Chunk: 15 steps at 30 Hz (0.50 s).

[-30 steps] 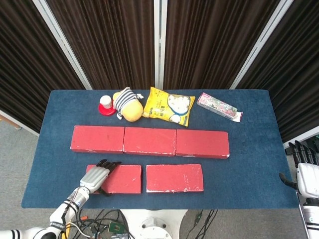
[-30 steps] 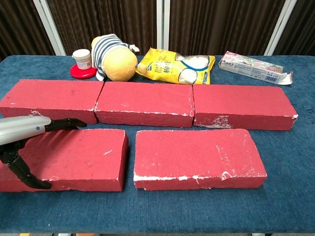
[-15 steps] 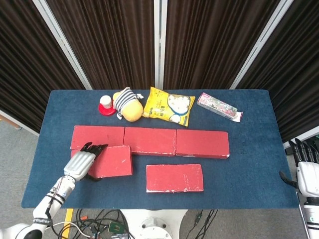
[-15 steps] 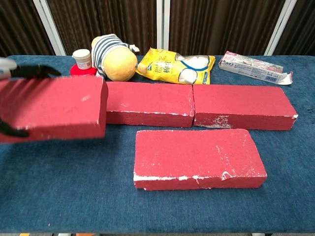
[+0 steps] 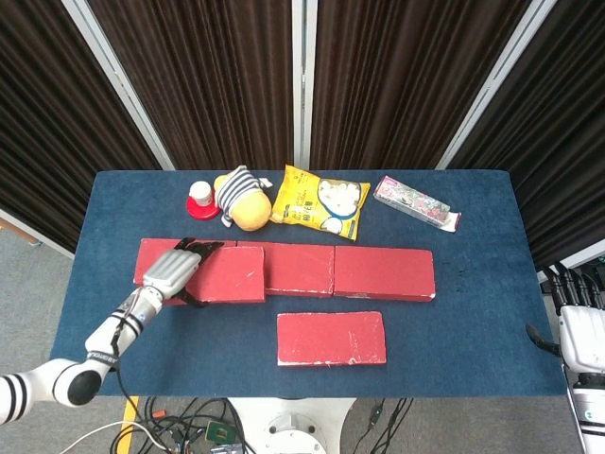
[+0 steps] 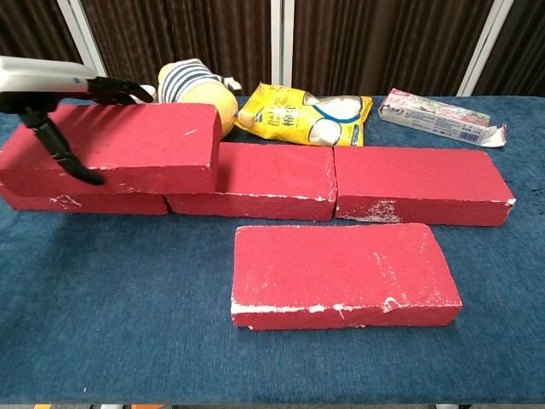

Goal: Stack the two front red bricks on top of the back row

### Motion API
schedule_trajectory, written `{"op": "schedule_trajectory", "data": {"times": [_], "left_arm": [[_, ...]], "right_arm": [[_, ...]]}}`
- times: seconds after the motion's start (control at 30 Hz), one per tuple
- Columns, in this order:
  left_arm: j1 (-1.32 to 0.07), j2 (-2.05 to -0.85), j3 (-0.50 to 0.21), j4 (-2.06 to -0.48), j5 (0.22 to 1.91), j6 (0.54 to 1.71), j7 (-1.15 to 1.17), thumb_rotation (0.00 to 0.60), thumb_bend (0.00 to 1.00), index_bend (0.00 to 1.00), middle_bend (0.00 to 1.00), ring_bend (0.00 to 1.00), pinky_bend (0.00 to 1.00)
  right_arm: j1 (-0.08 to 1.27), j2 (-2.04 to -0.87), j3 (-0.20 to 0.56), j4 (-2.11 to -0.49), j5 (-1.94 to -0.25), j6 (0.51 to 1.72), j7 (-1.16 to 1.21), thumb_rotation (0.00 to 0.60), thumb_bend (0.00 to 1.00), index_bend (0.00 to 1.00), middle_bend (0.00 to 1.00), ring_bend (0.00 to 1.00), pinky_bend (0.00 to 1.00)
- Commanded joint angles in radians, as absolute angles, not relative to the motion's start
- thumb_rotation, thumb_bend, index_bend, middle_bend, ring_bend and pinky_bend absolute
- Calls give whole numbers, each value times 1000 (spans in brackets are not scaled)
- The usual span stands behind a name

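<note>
The left hand (image 5: 177, 268) grips 1 red brick, the carried brick (image 5: 225, 275), by its left end, with fingers (image 6: 119, 89) lying over the top face and the thumb down the front face. This brick sits above the back row, over the seam between the row's left brick (image 5: 151, 257) and middle brick (image 5: 298, 269); in the chest view its underside looks level with the tops of those 2, though whether it rests on them or hangs just clear cannot be told. It is turned slightly out of line with the row.

The back row of 3 red bricks runs across the middle of the table (image 5: 473, 322), end to end and touching, with the right brick (image 5: 384, 273) closing the row toward the table's right edge. The second front brick (image 5: 331, 338) lies flat near the front edge, apart from the row and untouched.

Along the back edge, from left to right, stand a small white jar on a red lid (image 5: 201, 200), a striped yellow plush toy (image 5: 242, 201), a yellow snack bag (image 5: 319, 200) and a long flat printed box (image 5: 416, 202). The jar and the toy touch; the box lies close beside the bag.

The right hand (image 5: 577, 326) shows only at the right border of the head view, beyond the table's right edge, holding nothing; its fingers point level, and how far apart they are cannot be told.
</note>
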<state>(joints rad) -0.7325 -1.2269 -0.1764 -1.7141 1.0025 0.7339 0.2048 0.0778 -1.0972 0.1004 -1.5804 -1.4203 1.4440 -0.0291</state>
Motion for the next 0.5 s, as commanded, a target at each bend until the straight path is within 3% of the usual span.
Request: {"op": "schedule_trajectory", "data": {"times": [0.03,0.5], "left_arm": [[-778,-1270,-193,-1646,981,682,161,600,170,54,172,157,17],[-871,-1298,-195,-1514,994,528,51,600,170,54,172,157,17]], "right_arm": [[80,-1096,99,-1583,-1419,1437,-34,600,153,0,0,0,0],[91,-1102,91,-1601,-1439,1435,-53,600,152,0,0,0,0]]}}
